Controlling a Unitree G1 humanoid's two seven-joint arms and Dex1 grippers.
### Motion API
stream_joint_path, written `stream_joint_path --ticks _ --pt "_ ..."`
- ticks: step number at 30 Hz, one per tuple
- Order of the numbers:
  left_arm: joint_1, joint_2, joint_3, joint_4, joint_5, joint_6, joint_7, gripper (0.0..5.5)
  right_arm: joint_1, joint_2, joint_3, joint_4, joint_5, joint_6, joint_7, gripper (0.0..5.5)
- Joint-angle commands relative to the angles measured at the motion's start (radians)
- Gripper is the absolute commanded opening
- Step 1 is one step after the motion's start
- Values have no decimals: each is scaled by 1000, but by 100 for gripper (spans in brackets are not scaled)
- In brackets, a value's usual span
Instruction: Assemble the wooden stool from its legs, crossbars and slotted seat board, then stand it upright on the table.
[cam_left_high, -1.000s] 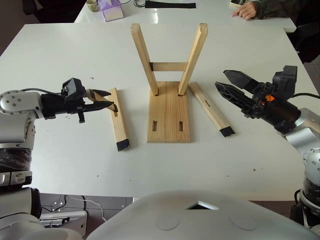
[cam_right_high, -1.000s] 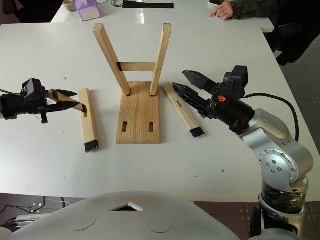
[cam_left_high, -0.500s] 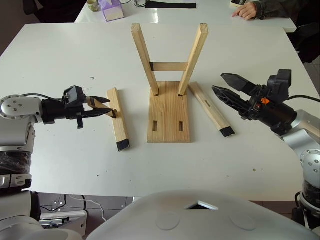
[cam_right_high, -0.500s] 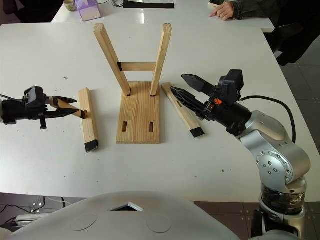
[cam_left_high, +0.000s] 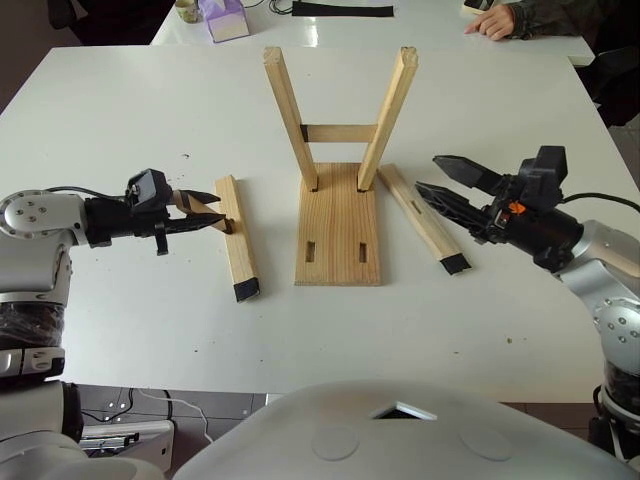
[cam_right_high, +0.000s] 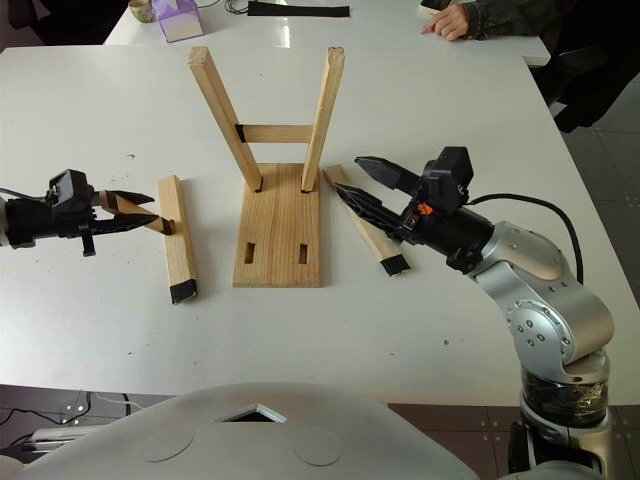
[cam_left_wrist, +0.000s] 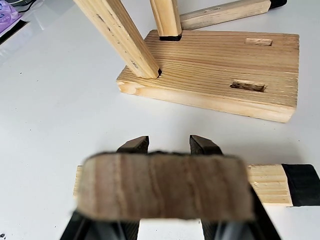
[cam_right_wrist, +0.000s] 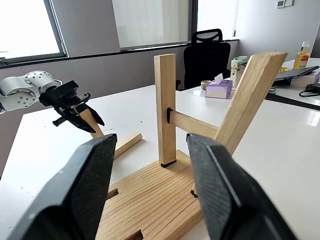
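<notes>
Biggest change from a second ago is the right gripper. It has slid in toward the middle and dropped a little, so its fingers, spread wide with nothing in them, now hang over the far half of the right loose leg. The lower finger is well above the wood, not touching it. The left gripper has come down a touch and edged closer to the left loose leg. It's pinching a short wooden bar, whose tip is right at that leg's far half, though contact is hard to call. None of the wood on the table has shifted.

The white table has loads of bare surface: a wide strip along the near edge, the whole far-left corner, and the right side past the right arm. The seat board lies flat in the middle, well clear of every edge, with its two near slots open. Two standing legs rise from its far slots, leaning apart and joined by a crossbar. The loose legs lie flat just beside the board, one on each side, with their black-capped ends toward the near edge. A tissue box sits on the table behind.
</notes>
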Motion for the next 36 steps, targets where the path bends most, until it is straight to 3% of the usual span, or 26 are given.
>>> stream_joint_path --ticks 1,12,26,30,36 --pt "-27 -6 3 4 -6 21 5 131 10 -10 5 -4 -19 -18 10 257" --pt "-39 -25 -4 11 8 14 8 131 20 -13 22 11 -66 -35 36 257" --pt "103 19 -66 12 84 7 -23 131 10 -28 38 36 -101 -48 66 257" --pt "57 -3 -133 49 100 45 -26 131 -28 -47 62 67 -131 -48 85 257" --pt "16 -63 -144 59 39 134 -1 131 -72 -59 103 112 -165 -55 118 257"
